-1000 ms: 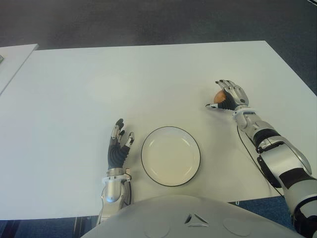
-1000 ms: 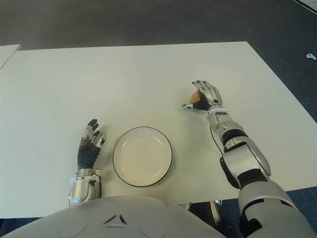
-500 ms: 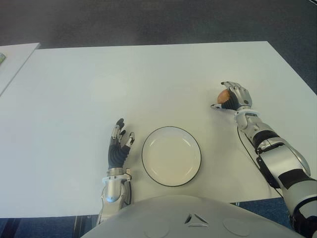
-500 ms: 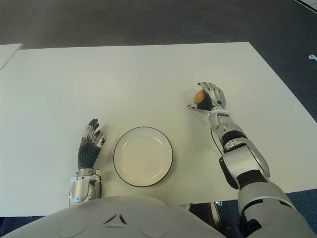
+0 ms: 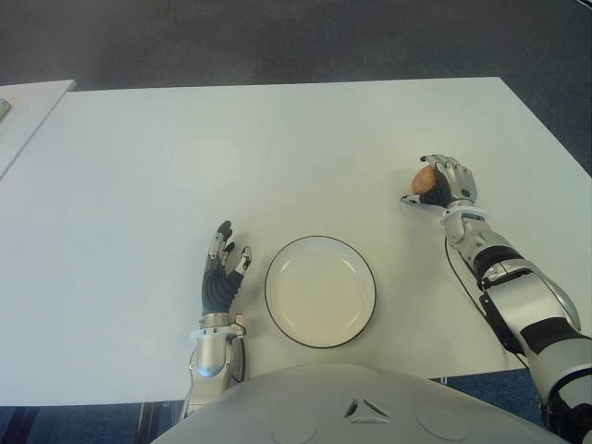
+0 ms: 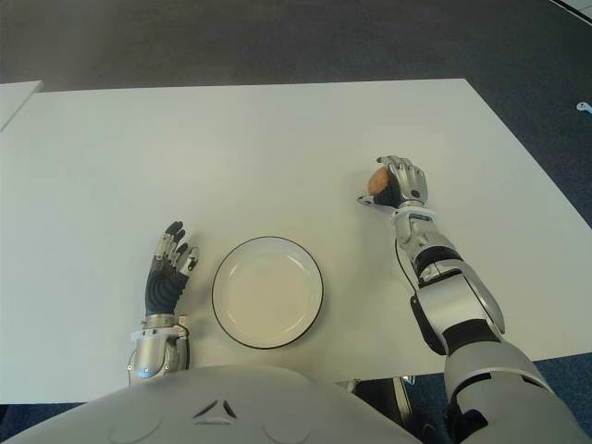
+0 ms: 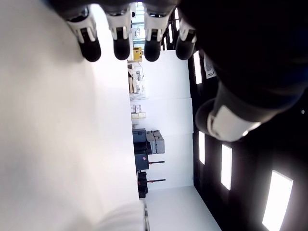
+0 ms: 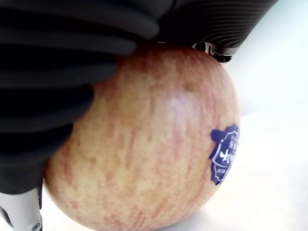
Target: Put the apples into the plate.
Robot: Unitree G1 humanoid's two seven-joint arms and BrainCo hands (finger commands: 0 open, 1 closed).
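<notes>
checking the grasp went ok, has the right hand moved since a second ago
Yes. The right hand, shut on the apple, has shifted toward the robot's right, farther from the plate and nearer the table's right edge.

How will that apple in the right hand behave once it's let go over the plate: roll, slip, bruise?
The apple is round with smooth, glossy skin, so it will probably roll if released off-centre; the plate has a shallow raised rim that should stop it. It looks firm, so the right hand likely won't dent it. A drop could bruise it; lower it.

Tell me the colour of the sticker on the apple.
Dark blue sticker on the red-streaked yellow apple, clearest in the right wrist view.
</notes>
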